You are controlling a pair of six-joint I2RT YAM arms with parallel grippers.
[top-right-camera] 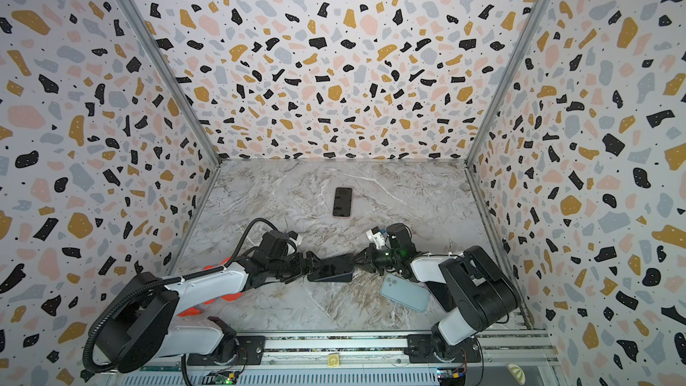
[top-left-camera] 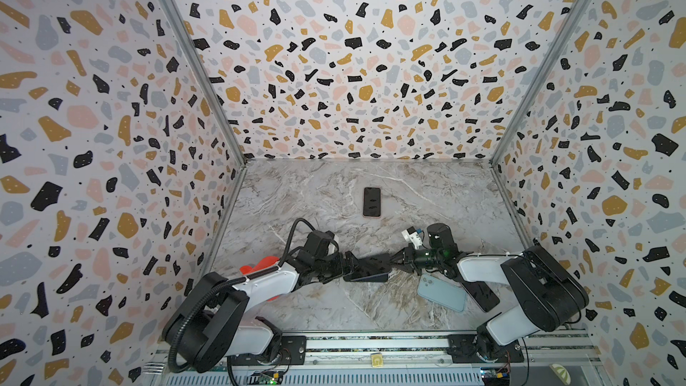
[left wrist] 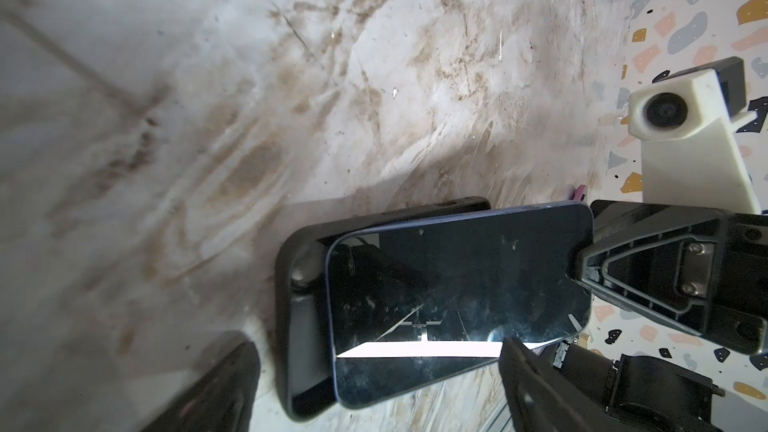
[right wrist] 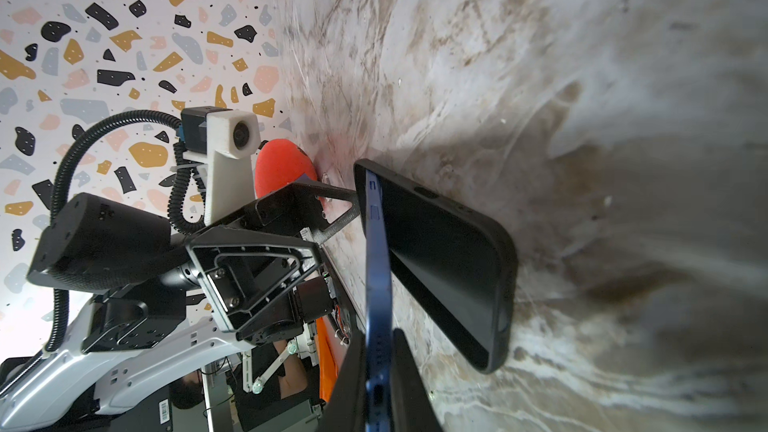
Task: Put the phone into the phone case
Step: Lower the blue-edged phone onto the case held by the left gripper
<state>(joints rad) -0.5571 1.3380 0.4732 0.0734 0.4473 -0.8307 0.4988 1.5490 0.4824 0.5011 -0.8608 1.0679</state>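
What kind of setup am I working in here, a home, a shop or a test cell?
Most likely a robot test cell: terrazzo-print panel walls enclose a marble-look tabletop on three sides, and both arms are bolted to a metal rail along the front edge. Several loose phones lie about as props.

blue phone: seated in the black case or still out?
Part in. One end of the blue phone sits in the black case; the other end is raised, pinched by the right gripper.
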